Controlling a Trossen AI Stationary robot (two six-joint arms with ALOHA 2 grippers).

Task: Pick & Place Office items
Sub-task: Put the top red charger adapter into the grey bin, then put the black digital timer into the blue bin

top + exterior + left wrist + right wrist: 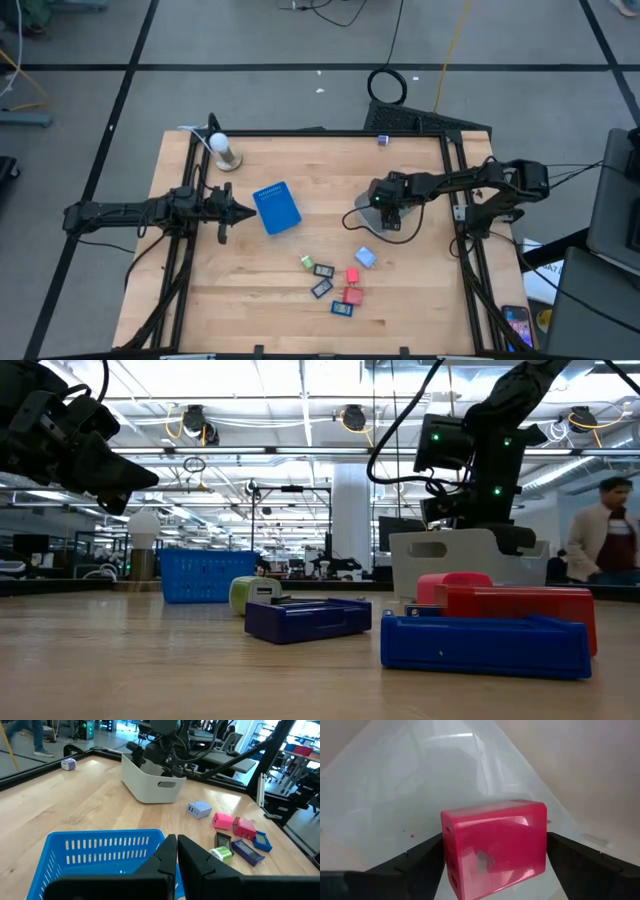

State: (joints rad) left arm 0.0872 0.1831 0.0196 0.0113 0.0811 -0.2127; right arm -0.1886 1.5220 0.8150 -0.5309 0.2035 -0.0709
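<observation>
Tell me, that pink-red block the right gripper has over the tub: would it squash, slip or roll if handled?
The red block sits between the right gripper fingers with crisp edges and flat faces, so it is probably rigid. Its surface is glossy, so it may be somewhat slippery. Being boxy, it should settle flat in the pale grey tub rather than roll.

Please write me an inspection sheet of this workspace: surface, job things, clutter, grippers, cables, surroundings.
Surface: wooden table, dark frame around it.
Job things: seven small pieces loose near the front; a red block between the right gripper's fingers inside the pale tub.
Clutter: blue basket; white ball on a stand; small lilac piece at the far edge.
Grippers: left gripper shut, beside the basket; right gripper inside the tub.
Cables: a coiled cable on the floor.
Surroundings: a person behind the table.
</observation>
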